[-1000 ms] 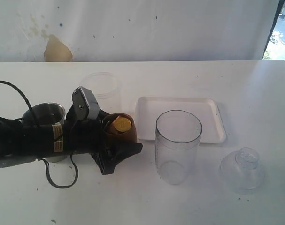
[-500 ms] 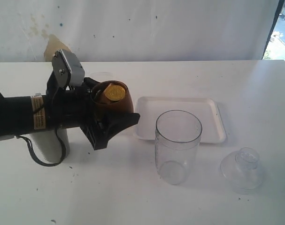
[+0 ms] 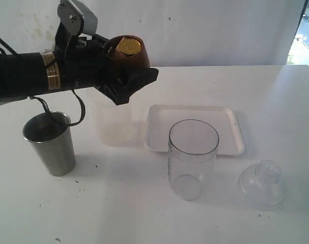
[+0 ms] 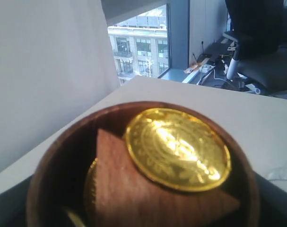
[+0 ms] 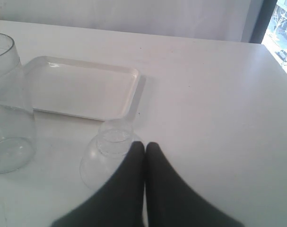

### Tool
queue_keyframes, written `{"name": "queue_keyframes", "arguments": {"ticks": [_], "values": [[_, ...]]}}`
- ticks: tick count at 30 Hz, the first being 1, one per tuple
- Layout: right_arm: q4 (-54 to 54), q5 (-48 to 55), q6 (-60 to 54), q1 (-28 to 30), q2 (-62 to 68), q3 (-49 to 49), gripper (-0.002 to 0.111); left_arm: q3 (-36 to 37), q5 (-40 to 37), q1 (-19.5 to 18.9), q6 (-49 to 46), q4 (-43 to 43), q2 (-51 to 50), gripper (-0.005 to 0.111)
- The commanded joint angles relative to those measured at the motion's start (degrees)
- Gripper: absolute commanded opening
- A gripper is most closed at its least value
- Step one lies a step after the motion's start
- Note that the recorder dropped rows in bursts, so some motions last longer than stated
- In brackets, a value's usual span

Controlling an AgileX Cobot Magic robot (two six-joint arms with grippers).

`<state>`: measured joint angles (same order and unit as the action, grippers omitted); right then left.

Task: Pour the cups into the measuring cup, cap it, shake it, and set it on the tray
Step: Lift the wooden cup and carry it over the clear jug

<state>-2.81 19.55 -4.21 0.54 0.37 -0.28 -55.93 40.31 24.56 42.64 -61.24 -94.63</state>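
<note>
Cup, copper-brown (image 3: 128,53): held upright and high above the table (image 3: 276,101), clamped in the left gripper (image 3: 127,70), whose jaws are spread wide around its body.

Contents: gold coin (image 4: 177,149) lying over a brown wedge-shaped piece (image 4: 134,194) (kept level, presumably so nothing tips out before the pour).

Position: up and to the left of the measuring cup (image 3: 193,158), not yet over its mouth.

Measuring cup: upright, uncapped, apparently empty, just in front of the tray (image 3: 234,143).

Steel tumbler (image 3: 50,145): standing on the table at left, untouched, awaiting its own pour.

Domed clear cap (image 3: 262,184): resting to the right of the measuring cup, close before the right gripper (image 5: 144,150), whose fingers are pressed together on nothing.
</note>
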Motion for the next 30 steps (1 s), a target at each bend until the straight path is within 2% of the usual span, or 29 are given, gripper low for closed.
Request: {"name": "queue_keyframes", "arguments": {"ticks": [1,6,11,14,22,30], "values": [[-0.07,-0.27,-0.06,0.12,-0.37,0.28,0.000,-3.59,-0.38,0.39,2.63,-1.02,-2.78,0.000],[-0.07,-0.27,-0.06,0.12,-0.37,0.28,0.000,-8.19,-5.49,3.74,1.93,-1.02,-6.08,0.000],[-0.07,-0.27,-0.06,0.12,-0.37,0.28,0.000,-13.15,-7.74,6.91,-4.30,-1.25,-10.70,0.000],[-0.07,-0.27,-0.06,0.12,-0.37,0.28,0.000,-14.96,-7.87,7.50,-8.25,-1.25,-12.93,0.000],[-0.07,-0.27,-0.06,0.12,-0.37,0.28,0.000,-17.55,-7.30,8.74,-9.14,-0.99,-16.67,0.000],[-0.07,-0.27,-0.06,0.12,-0.37,0.28,0.000,-17.82,-7.40,9.76,-16.98,-1.26,-16.76,0.000]]}}
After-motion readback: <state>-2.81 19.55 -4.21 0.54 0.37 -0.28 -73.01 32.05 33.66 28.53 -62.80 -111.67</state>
